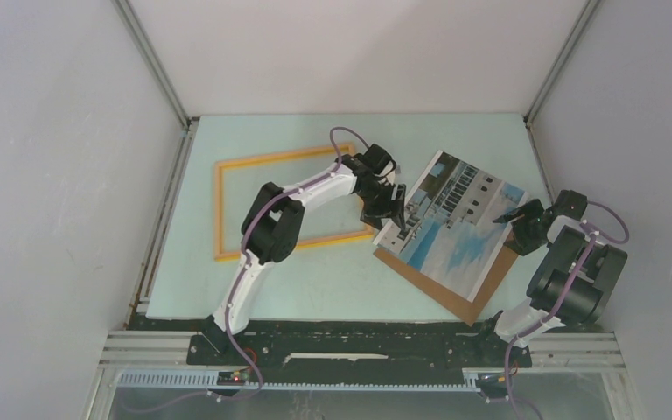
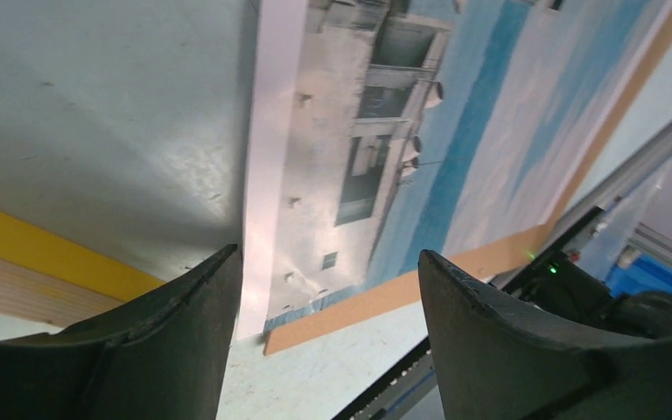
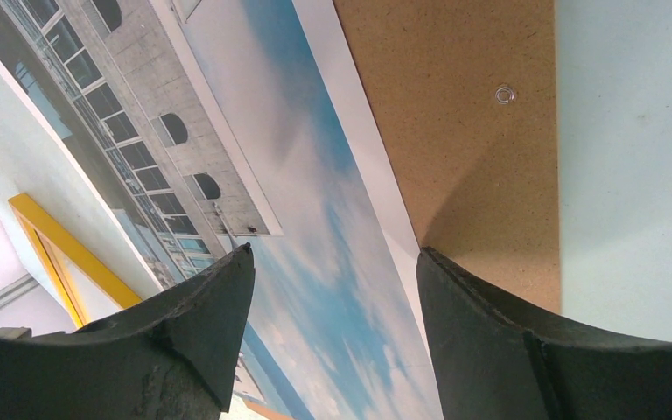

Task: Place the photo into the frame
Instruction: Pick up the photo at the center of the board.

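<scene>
Yellow-orange wood, thin: the rim of the frame (image 1: 220, 210), flat on the pale green table (image 1: 315, 289), left of centre in the overhead view, with the white left arm (image 1: 271, 227) crossing above it from lower left to upper right. Just to the right of it, the photo (image 1: 459, 227): blue sky, water and pale buildings inside a white border, picture side up, turned at an angle, right of centre. Under the print, the brown backing board (image 1: 455, 302), a strip of it showing along the photo's lower edge and at the bottom corner. At the photo's left edge, the left gripper (image 1: 394, 214), pointed down, claw spread wide. In the left wrist view, two dark fingers (image 2: 184, 332) well apart at the bottom of the picture, the white border and a grey building between and beyond them, nothing pinched; contact with the print impossible to tell. Yellow rim at the lower left of that view, a band of brown board at lower centre. At the photo's right edge in the overhead view, the right gripper (image 1: 512, 217), likewise wide open and holding nothing. In the right wrist view, fingers (image 3: 184, 341) parted above the white border, with sky to the left and brown board to the right; a small metal ring (image 3: 505, 94) in the board at upper right; a corner of the yellow rim at lower left.
</scene>
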